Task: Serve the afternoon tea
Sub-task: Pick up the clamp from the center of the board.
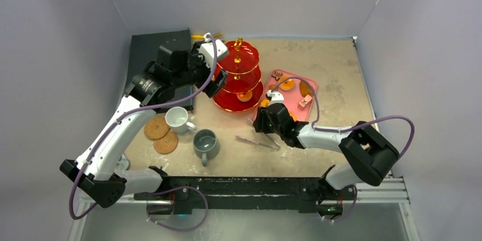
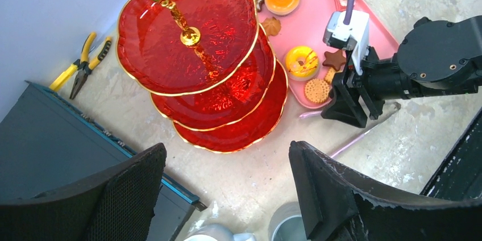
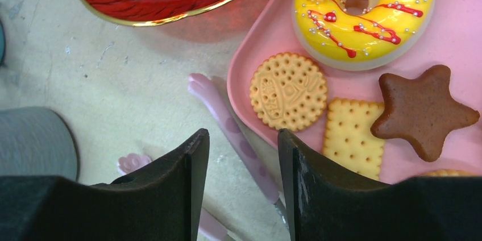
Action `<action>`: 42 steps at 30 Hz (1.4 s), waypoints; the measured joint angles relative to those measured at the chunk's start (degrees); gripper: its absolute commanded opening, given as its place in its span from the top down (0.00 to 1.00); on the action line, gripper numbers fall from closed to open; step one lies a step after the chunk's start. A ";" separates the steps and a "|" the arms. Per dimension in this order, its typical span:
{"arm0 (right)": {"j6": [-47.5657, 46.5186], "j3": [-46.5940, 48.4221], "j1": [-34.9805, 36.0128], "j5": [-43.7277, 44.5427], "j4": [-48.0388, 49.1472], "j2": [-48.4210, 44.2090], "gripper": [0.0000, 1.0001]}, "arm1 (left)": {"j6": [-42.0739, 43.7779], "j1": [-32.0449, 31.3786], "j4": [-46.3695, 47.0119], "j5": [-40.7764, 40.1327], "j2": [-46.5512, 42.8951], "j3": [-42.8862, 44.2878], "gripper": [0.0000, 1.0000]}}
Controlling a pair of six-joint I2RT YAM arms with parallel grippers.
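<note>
The red three-tier stand [image 1: 239, 76] stands at the back middle, with a small orange pastry [image 1: 245, 95] on its bottom tier. My left gripper [image 2: 227, 147] is open and empty, held high beside the stand's left side. A pink tray [image 1: 295, 90] to the right holds a yellow donut [image 3: 364, 13], a round biscuit [image 3: 289, 91], a square biscuit [image 3: 349, 138] and a brown star [image 3: 423, 110]. My right gripper [image 3: 242, 134] is open, low over the tray's left edge. The white mug [image 1: 178, 119], grey mug [image 1: 205, 143] and two cork coasters [image 1: 156, 128] sit front left.
Pink tongs [image 3: 233, 133] lie on the table against the tray's left edge, under my right gripper. A dark slab [image 1: 162, 53] lies at the back left, with yellow-handled pliers [image 2: 85, 62] beside its back right corner. Grey walls close in the left, back and right.
</note>
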 measured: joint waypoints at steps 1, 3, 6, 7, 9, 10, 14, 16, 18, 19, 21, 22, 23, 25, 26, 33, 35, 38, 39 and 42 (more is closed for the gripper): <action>0.02 -0.04 0.39 -0.15 0.11 0.00 0.49 | 0.07 0.00 -0.09 0.31 -0.04 0.00 0.21; 0.22 -0.31 0.94 -0.37 0.46 0.00 0.49 | 0.26 0.00 -0.28 0.83 -0.09 0.00 0.21; 0.52 -0.79 1.44 -0.31 1.16 0.00 0.49 | 0.44 0.00 -0.35 1.31 -0.11 0.00 0.22; 0.63 -0.83 1.62 -0.17 1.27 0.00 0.47 | 0.44 0.00 -0.35 1.46 -0.11 0.00 0.22; 1.03 -0.85 2.32 0.37 1.27 -0.02 0.42 | 0.44 0.00 -0.39 1.73 -0.11 0.00 0.22; 1.18 -0.85 2.86 1.11 1.22 -0.07 0.42 | 0.44 0.00 -0.42 1.84 -0.11 0.00 0.22; 1.53 -0.85 4.76 3.80 -1.33 -1.86 0.40 | 0.44 0.00 -0.52 1.92 -0.13 0.00 0.22; 1.66 -0.87 5.33 5.11 -3.63 -4.74 0.40 | 0.44 0.00 -0.55 1.92 -0.15 0.00 0.23; 1.88 -0.96 5.46 6.16 -4.81 -8.33 0.42 | 0.46 0.00 -0.57 1.90 -0.15 0.00 0.23; 1.97 -0.98 5.46 6.60 -5.25 -10.38 0.42 | 0.46 0.00 -0.59 1.90 -0.15 0.00 0.23; 2.36 -0.98 5.49 7.26 -5.62 -12.76 0.44 | 0.46 0.00 -0.66 1.90 -0.15 0.00 0.23; 2.56 -1.03 5.49 7.26 -5.73 -13.25 0.45 | 0.46 0.00 -0.68 1.90 -0.15 0.00 0.23; 2.84 -1.31 5.53 7.23 -5.64 -13.44 0.46 | 0.44 0.00 -0.70 1.90 -0.15 0.00 0.23; 3.37 -2.60 5.64 7.04 -5.88 -13.40 0.47 | 0.44 0.00 -0.70 1.92 -0.15 0.00 0.23; 3.63 -3.34 5.68 6.95 -6.19 -13.25 0.47 | 0.46 0.00 -0.70 1.92 -0.15 0.00 0.23; 5.66 -4.94 6.19 4.55 -8.55 -11.32 0.48 | 0.46 0.00 -0.72 2.14 -0.15 0.00 0.24; 6.14 -4.94 6.49 4.15 -8.46 -10.36 0.48 | 0.46 0.00 -0.74 2.25 -0.15 0.00 0.25; 6.54 -4.92 6.82 4.00 -8.35 -7.69 0.49 | 0.46 0.00 -0.74 2.34 -0.15 0.00 0.25; 6.58 -4.90 6.88 4.11 -8.09 -6.73 0.49 | 0.46 0.00 -0.74 2.36 -0.15 0.00 0.25; 6.62 -3.26 7.26 4.11 -6.64 -4.24 0.51 | 0.50 0.00 -0.79 2.49 -0.15 0.00 0.26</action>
